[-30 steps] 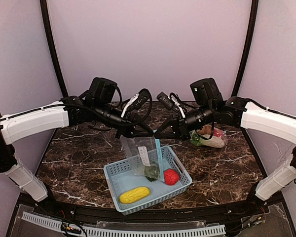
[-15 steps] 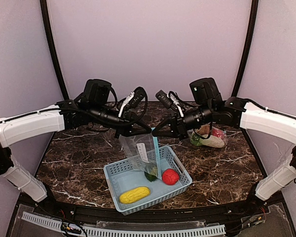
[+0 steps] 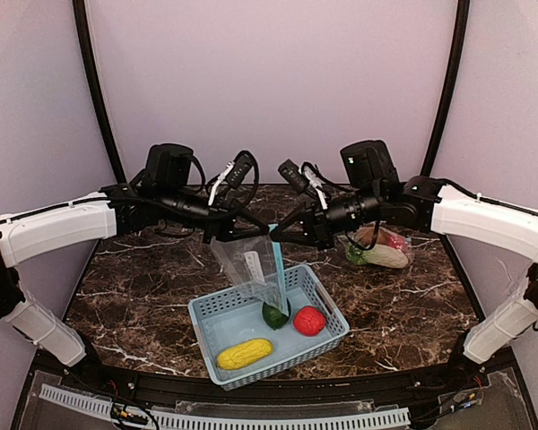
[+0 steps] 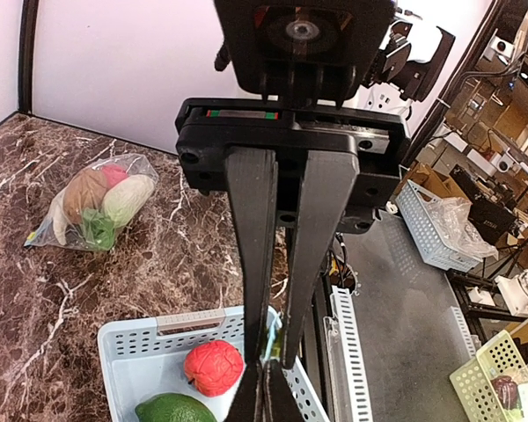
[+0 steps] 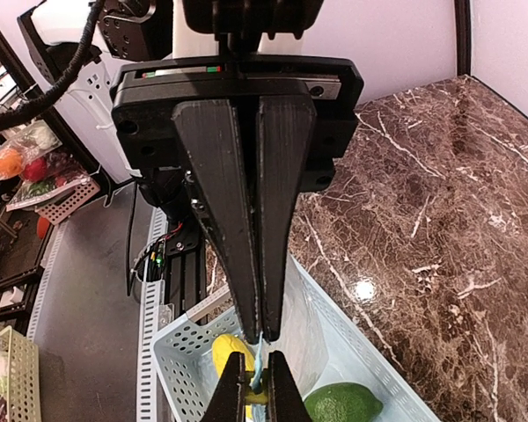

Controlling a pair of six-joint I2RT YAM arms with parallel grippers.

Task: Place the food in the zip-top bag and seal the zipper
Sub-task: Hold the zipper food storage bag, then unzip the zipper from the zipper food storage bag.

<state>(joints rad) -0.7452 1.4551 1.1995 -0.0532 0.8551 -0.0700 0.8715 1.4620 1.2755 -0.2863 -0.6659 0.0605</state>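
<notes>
A clear zip-top bag [image 3: 249, 266] with a blue zipper strip [image 3: 276, 255] hangs over the light blue basket [image 3: 217, 309]. My left gripper [image 3: 265, 231] and right gripper [image 3: 283, 235] meet tip to tip, both shut on that strip. The left wrist view shows my left gripper [image 4: 266, 376] above the facing right gripper [image 4: 277, 347]. In the right wrist view my right gripper [image 5: 253, 362] pinches the strip above the left one [image 5: 264, 327]. Yellow corn [image 3: 244, 353], a red apple [image 3: 309, 320] and a green fruit [image 3: 275, 314] lie in the basket. Only a white label shows in the bag.
A second clear bag [image 3: 378, 249] holding several food pieces lies on the marble table [image 3: 143, 296] at the right rear, behind my right arm. The basket sits near the table's front edge, between the two arm bases.
Both grippers have shifted slightly left with the zipper strip. The bag has shifted over the basket, and the green fruit now shows uncovered below it.
</notes>
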